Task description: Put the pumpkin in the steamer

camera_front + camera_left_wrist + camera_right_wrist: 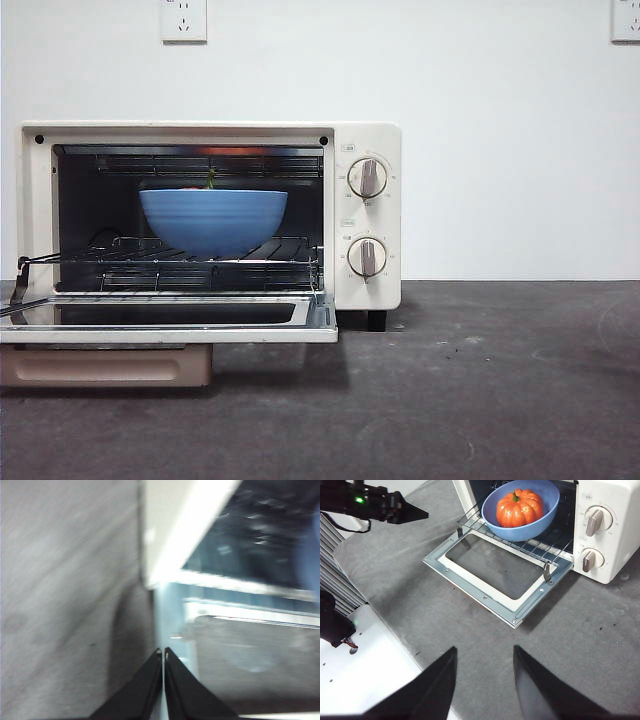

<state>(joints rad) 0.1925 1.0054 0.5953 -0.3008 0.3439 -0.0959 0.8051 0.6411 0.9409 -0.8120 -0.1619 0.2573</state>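
- Right claw (484, 680): jaws spread, holding nothing, hanging high over bare desk (580, 645) in front of the steamer, well apart from the door.
- Left claw (163, 652): jaws pressed together, empty, just beside the outer corner of the open door (495, 575); its view is blurred, so contact with the door cannot be told. In the right wrist view it shows as a dark tip off the door's far side.
- Door: folded down flat, glass pane facing up, hinged at the steamer's (365, 290) mouth.
- Rack (215, 255): slid partly out over the door, carrying the bowl (540, 522).
- Pumpkin (519, 507): sits upright in the bowl, stem up; in the front view only the stem tip shows above the rim.
- Judgement: the pumpkin is already inside the cavity, so the placing looks done; what remains is likely closing up.
- Advice: lift the door from under its free edge with the closed left claw, swing it slowly, and watch that the rack slides back without jolting the bowl.
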